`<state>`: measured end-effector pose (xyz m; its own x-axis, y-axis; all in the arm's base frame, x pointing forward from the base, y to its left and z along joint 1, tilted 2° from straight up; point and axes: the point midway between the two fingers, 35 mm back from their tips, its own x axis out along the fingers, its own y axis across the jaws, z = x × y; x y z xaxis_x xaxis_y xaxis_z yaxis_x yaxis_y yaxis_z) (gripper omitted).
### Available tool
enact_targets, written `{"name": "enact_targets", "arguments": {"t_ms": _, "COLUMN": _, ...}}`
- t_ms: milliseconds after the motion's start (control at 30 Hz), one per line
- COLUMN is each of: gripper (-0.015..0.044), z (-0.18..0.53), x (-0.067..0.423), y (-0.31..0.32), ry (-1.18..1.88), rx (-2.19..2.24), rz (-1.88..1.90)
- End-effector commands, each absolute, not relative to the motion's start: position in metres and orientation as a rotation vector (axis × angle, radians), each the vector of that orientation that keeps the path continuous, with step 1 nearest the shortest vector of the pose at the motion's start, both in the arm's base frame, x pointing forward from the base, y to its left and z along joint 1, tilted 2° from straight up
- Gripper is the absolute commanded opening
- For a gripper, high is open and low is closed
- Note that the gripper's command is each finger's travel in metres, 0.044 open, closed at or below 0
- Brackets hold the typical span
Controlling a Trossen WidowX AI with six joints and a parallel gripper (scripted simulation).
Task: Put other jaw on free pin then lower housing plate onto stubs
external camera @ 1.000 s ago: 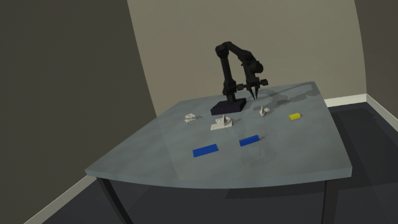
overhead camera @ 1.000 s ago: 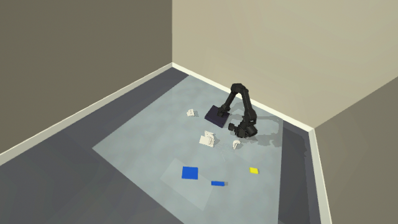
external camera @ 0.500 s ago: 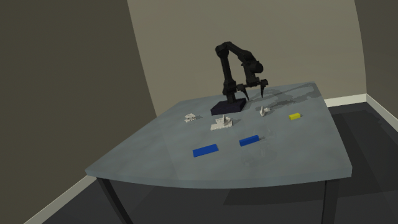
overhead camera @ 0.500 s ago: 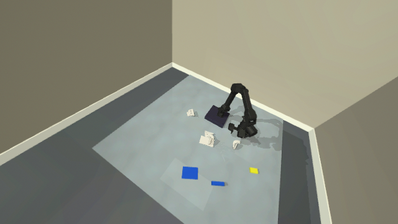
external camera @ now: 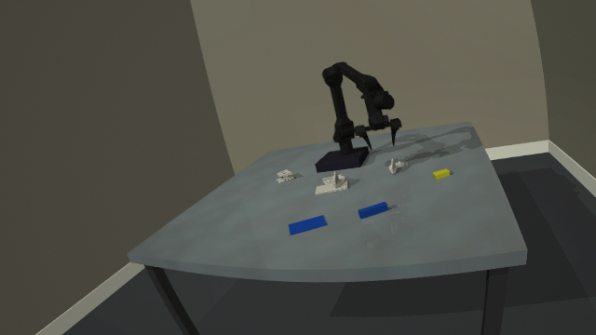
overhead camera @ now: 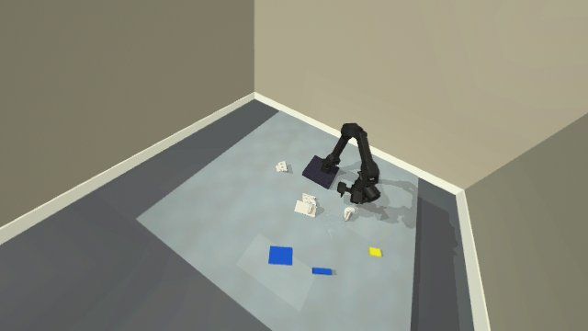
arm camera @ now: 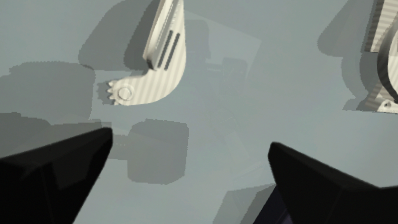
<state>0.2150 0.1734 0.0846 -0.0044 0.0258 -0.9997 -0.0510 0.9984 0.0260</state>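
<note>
Spread wide with nothing between its fingertips, the black gripper [overhead camera: 350, 191] [external camera: 382, 145] [arm camera: 193, 143] hangs above the grey-blue table [overhead camera: 207, 207] [external camera: 326, 253] [arm camera: 210, 125], fingers pointing down. Near it, on the table, lies the loose jaw [overhead camera: 349, 213] [external camera: 394, 167] [arm camera: 160, 82], a cream-white curved piece; the wrist view shows small gear teeth and a round pin hole at one end, and two dark slots along its body. The cream-white base assembly [overhead camera: 305, 207] [external camera: 331, 186] [arm camera: 385, 104], with the other jaw standing on it, is well apart from the loose one. Farther off, on the other side of the arm's dark base [overhead camera: 312, 176] [external camera: 337, 164], sits a small cream-white plate-like part [overhead camera: 281, 166] [external camera: 284, 176], apart from the assembly. A flat blue rectangle [overhead camera: 280, 256] [external camera: 307, 225], a narrow blue block [overhead camera: 322, 271] [external camera: 372, 210] and a small yellow block [overhead camera: 375, 252] [external camera: 440, 174] also lie separately on the table.
</note>
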Motion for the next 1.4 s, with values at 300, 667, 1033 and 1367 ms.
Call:
{"name": "enact_targets", "arguments": {"t_ms": 300, "gripper": 0.0440, "z": 0.0846, "x": 0.2150, "y": 0.1734, "ry": 1.574, "rx": -0.020, "rz": 0.060}}
{"name": "enact_targets", "arguments": {"t_ms": 667, "gripper": 0.0177, "z": 0.0846, "x": 0.2150, "y": 0.1734, "ry": 1.574, "rx": -0.020, "rz": 0.060}}
{"name": "enact_targets", "arguments": {"t_ms": 1033, "gripper": 0.0000, "z": 0.0846, "x": 0.2150, "y": 0.1734, "ry": 1.574, "rx": -0.020, "rz": 0.060}}
{"name": "enact_targets", "arguments": {"t_ms": 1367, "gripper": 0.0000, "z": 0.0846, "x": 0.2150, "y": 0.1734, "ry": 1.574, "rx": -0.020, "rz": 0.060}}
